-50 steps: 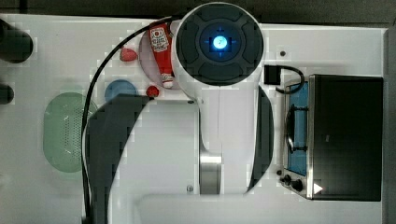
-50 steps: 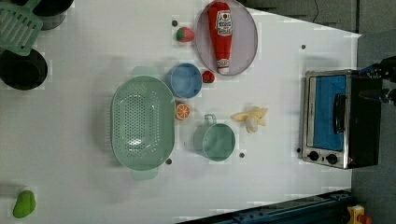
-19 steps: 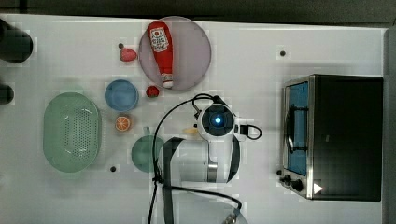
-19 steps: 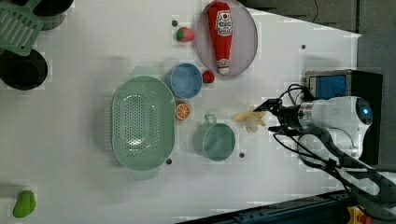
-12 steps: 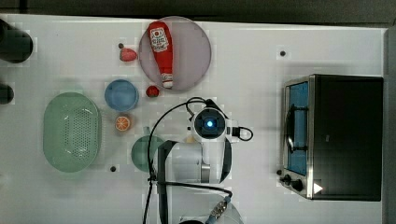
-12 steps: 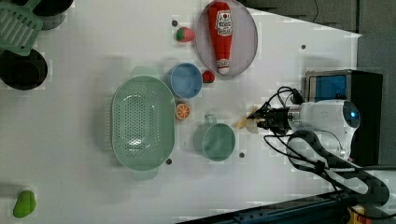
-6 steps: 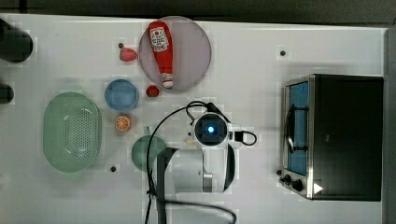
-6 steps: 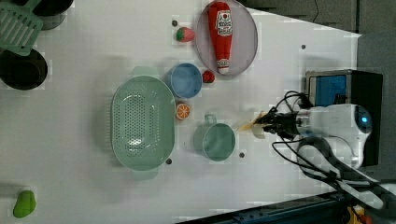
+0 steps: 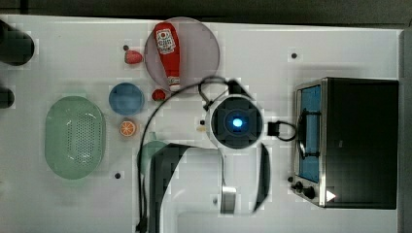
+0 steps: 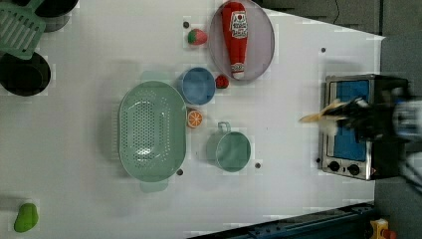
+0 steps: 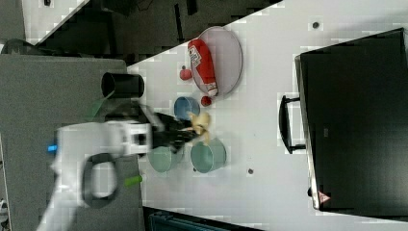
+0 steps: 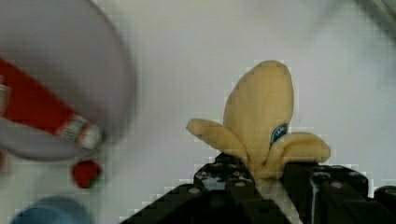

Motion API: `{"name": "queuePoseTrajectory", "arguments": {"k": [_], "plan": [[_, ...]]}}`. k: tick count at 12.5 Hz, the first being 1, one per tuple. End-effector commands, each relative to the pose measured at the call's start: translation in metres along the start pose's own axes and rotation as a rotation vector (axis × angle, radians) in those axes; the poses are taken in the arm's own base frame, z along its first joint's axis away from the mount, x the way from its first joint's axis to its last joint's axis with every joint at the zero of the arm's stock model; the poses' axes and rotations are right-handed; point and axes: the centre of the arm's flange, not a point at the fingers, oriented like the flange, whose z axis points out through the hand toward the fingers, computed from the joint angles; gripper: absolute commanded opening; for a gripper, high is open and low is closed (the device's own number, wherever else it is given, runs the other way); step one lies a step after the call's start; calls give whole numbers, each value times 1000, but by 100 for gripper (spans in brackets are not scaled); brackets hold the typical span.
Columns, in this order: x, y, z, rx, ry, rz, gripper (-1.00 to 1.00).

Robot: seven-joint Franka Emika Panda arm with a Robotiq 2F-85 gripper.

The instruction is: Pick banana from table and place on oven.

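Banana (image 12: 259, 122) sits clamped in my gripper (image 12: 261, 186), its peel strips splaying out past the jaws, and in the left view it hangs in the air just in front of the oven (image 10: 366, 127), clear of the table (image 10: 278, 199). So I judge the pick done and the carry under way. Next I must bring it over the oven's black top and let go there.

A wide white worktop (image 9: 301, 29) with a few small dark screw holes spans the scene under even, diffuse light. Grey floor (image 11: 48, 86) lies beyond its edge in the right view. A blue frame rail (image 10: 298, 226) runs along the worktop's lower edge in the left view.
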Motion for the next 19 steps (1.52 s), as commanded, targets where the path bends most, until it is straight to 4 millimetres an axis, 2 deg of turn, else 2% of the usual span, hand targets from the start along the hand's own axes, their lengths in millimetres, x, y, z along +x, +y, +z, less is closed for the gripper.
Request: {"name": "queuePoseTrajectory", "arguments": {"k": [1,3,4,6,9,12,15,18,19], "plan": [[21,10,-62,9,-8,73,-50],[58,37,-85,27,5,86,-50],[77,54,-90,35,15,58,-50],[112,93,-84,29,12,28,-50],[156,150,-53,1,-5,33,-50],[194,189,-23,-23,37,47,-50],[220,209,11,-62,92,-8,-50],[228,222,37,-103,64,4,-50],[229,224,40,-108,65,7,-40]]}}
